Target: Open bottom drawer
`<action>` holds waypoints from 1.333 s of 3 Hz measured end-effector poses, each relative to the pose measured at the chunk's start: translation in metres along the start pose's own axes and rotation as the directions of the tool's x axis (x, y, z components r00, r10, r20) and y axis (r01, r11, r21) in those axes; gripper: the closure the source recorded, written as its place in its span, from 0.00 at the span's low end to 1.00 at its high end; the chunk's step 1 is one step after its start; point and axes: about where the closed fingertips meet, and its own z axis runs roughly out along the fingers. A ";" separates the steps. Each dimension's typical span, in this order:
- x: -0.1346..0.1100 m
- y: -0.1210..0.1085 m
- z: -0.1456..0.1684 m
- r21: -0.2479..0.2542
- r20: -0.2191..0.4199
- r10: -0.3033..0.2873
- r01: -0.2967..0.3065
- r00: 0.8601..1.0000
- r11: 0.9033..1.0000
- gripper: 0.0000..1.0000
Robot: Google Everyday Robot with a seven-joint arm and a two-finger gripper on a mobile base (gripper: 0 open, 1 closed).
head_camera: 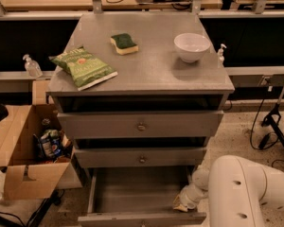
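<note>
The desk [146, 74], a grey three-drawer cabinet, rises directly above the bottom drawer [132, 189]. That drawer is drawn well out toward the camera, its plain grey inside bare and its front panel at the lower edge of view. The white arm [248, 193] bulks to the right of the bottom drawer and bends in over its right wall. A cardboard box [19, 145] sits on the floor to the drawer's left. High above the drawer, on the desk, lie a green chip bag [83, 67], a white bowl [191, 46] and a sponge [124, 43]. The gripper [182, 203] sits in the drawer's right front corner, just behind the front panel; its jaws are partly spread and still opening; whether they hold anything, I cannot tell. The drawer looks nearly fully open, so the step seems close to done. Any further pull should run straight and gently, since force at one corner could skew the drawer
</note>
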 end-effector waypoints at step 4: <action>-0.003 -0.014 -0.002 0.000 0.000 0.000 0.000 1.000 1.000 0.00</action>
